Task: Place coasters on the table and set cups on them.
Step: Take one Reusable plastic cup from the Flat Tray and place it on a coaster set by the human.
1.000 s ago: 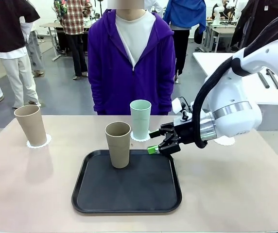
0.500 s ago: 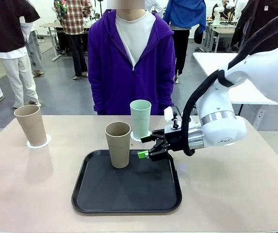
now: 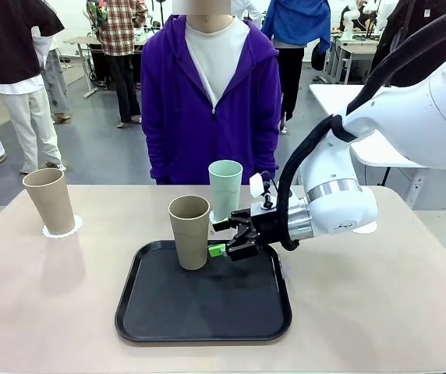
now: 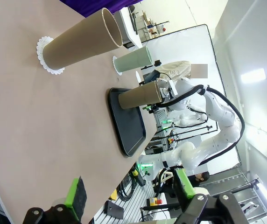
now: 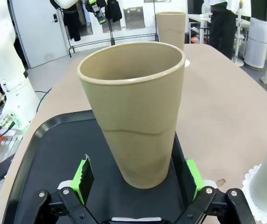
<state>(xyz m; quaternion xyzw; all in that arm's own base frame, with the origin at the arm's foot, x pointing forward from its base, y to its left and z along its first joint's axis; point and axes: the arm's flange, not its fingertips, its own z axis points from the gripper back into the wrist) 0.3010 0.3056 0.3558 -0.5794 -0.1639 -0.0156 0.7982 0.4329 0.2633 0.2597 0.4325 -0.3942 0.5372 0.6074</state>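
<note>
We count three cups on the counter [image 3: 44, 312]: two beige-brown and one pale mint green. One beige cup [image 3: 49, 201] stands upright at the far left on a white lacy coaster [image 3: 61, 228]. The mint cup [image 3: 225, 191] stands upright near the middle of the far edge, in front of a person in a purple hoodie [image 3: 211, 93], on a second coaster [image 3: 224, 223]. The other beige cup [image 3: 189, 231] stands upright inside the black tray [image 3: 203, 312], near its far edge. Part of a third coaster [image 3: 365, 227] peeks out behind the right arm, bare as far as we can see.

The right pincer [image 3: 224, 238] reaches in sideways, low over the tray, its jaws spread wide just beside the tray cup. From its wrist we see the green pads [image 5: 83, 174] flanking that cup's base with a gap on each side, not gripping it.

The left pincer [image 4: 126, 192] hangs over the counter's edge, well apart from the cups, jaws wide and holding nothing.
</note>
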